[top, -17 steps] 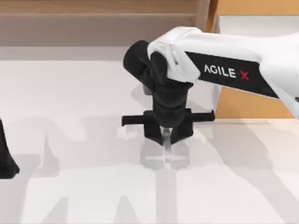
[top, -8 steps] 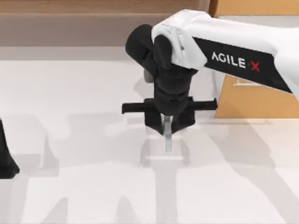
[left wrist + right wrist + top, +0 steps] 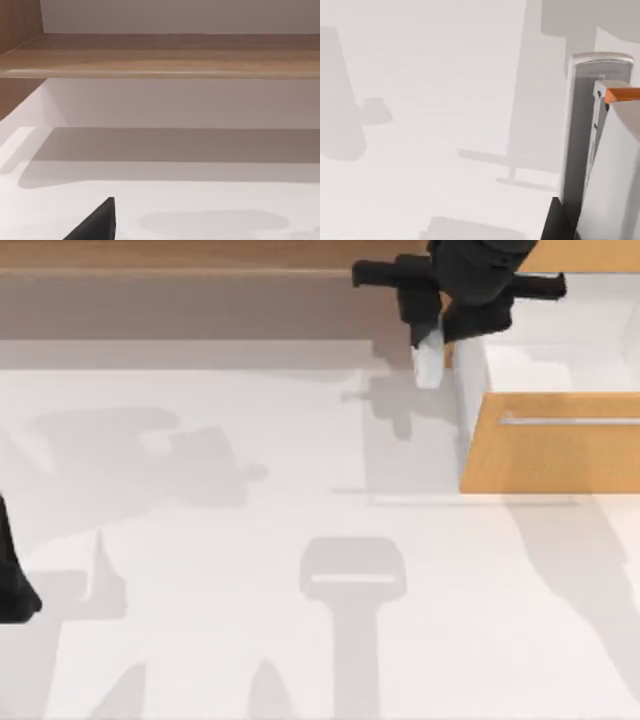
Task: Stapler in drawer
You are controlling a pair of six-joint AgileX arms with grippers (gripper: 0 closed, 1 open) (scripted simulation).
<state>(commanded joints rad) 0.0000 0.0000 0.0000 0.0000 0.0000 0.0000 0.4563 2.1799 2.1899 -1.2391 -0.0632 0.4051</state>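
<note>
**Q:** Where is the load, and what has hold of it?

**A:** My right end effector [image 3: 432, 338] is clamped on the stapler [image 3: 428, 362], which hangs below my fingers, clear of the worktop [image 3: 200, 570]. In the top view it sits just outside the open drawer [image 3: 548, 455], beside the drawer's white side wall on the side away from the cavity. In the right wrist view the stapler [image 3: 592, 145] runs upright between my pads, with one finger [image 3: 615, 175] alongside it. My left end effector [image 3: 15, 585] is parked well away at the worktop's left edge; I cannot tell how its fingers stand.

**Q:** What could go wrong from here?

**A:** Main risk, in my judgement: the stapler's low end looks close to the wall's top edge. A sideways move toward the cavity without enough height could catch it on that wall and lever it out of my grip.

**Q:** Anything else?

**A:** Releasing here would drop it onto the worktop beside the drawer. The brown shelf [image 3: 190, 260] lies ahead of me, so a swing that way could clip it.
</note>
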